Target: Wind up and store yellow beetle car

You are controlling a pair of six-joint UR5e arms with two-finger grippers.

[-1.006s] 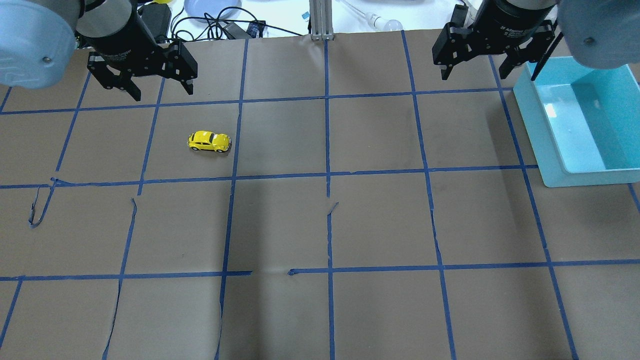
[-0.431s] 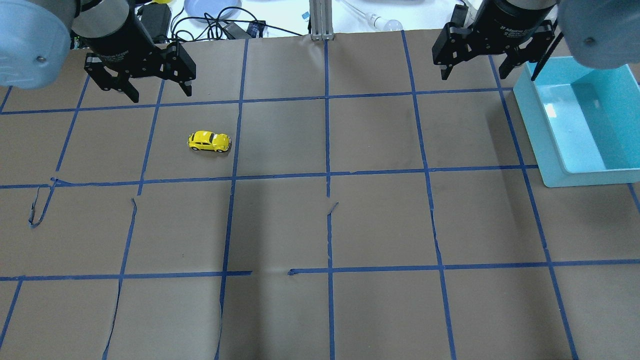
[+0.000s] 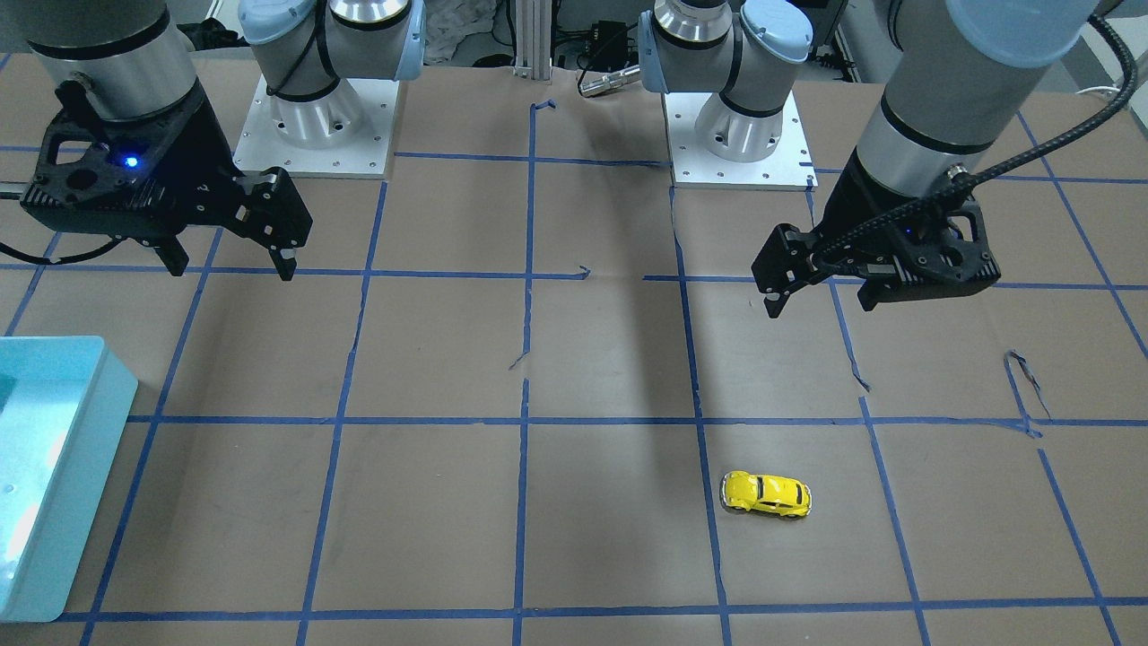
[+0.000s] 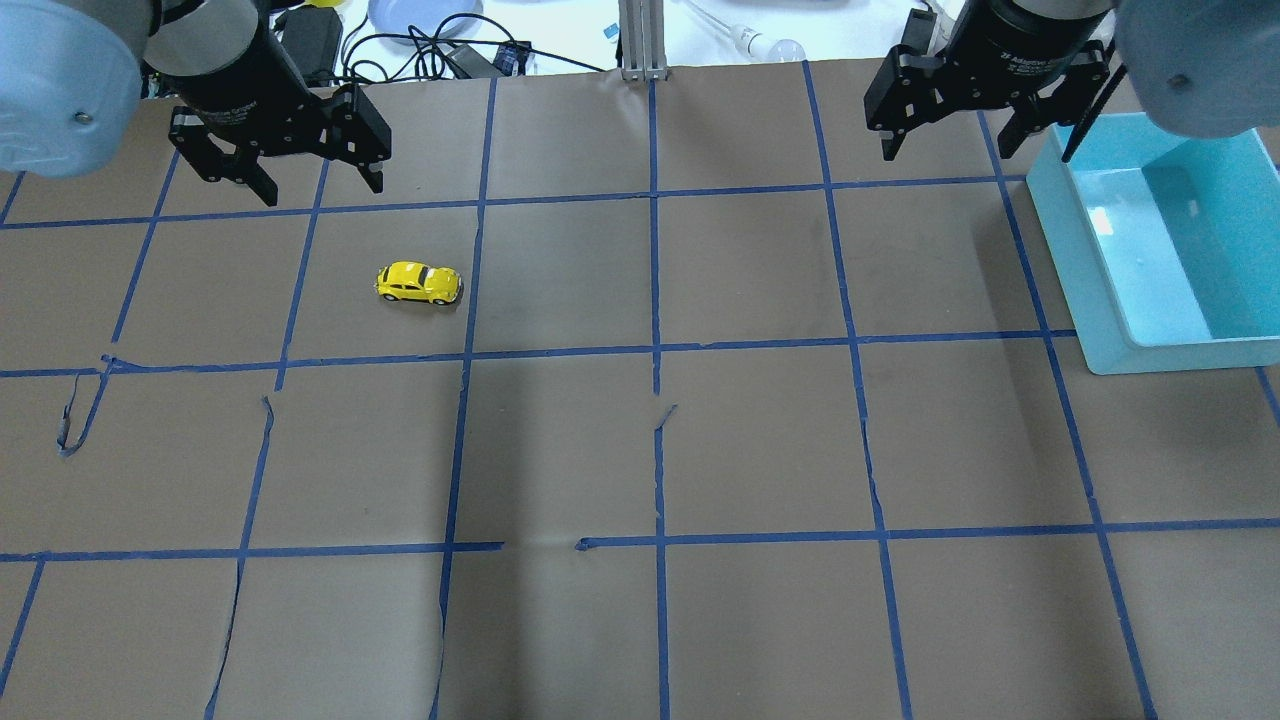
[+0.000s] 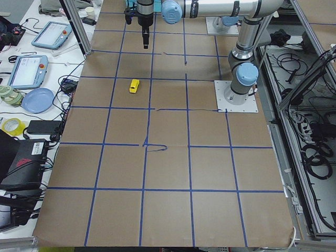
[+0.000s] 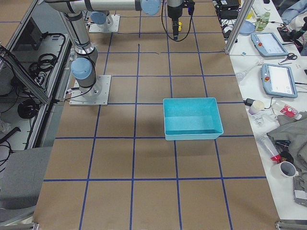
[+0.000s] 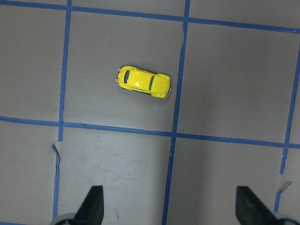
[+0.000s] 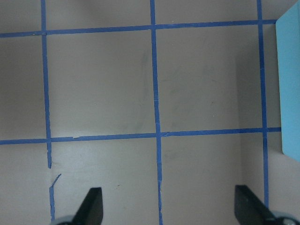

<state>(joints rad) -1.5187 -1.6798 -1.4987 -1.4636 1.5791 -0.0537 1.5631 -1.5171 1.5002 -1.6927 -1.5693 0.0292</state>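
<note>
- Leftmost, the left gripper (image 4: 322,190) hangs above the table (image 4: 640,450) with its fingers spread wide and nothing between them.
- The yellow beetle car (image 4: 419,284) stands on its wheels in the left half of the tabletop, nearer the far edge than the robot's edge and well apart from both grippers.
- Its long axis runs parallel to the far edge, and the nose appears to be turned toward the right edge.
- From straight above, the left wrist view shows the roof and dark windows of the car (image 7: 143,81), with both fingertips (image 7: 91,204) low in the view. The front-facing view instead shows the car's (image 3: 767,494) side glass and silvery wheels.
- The car sits inside one taped square, just beside the tape line on its right, with bare brown paper on every side.
- The right gripper (image 4: 945,150) is likewise spread wide and holds nothing. It hangs over the right half of the table.
- A teal bin (image 4: 1085,270) lies at the right edge with its mouth up. Only its edge (image 8: 290,84) is seen in the right wrist view.
</note>
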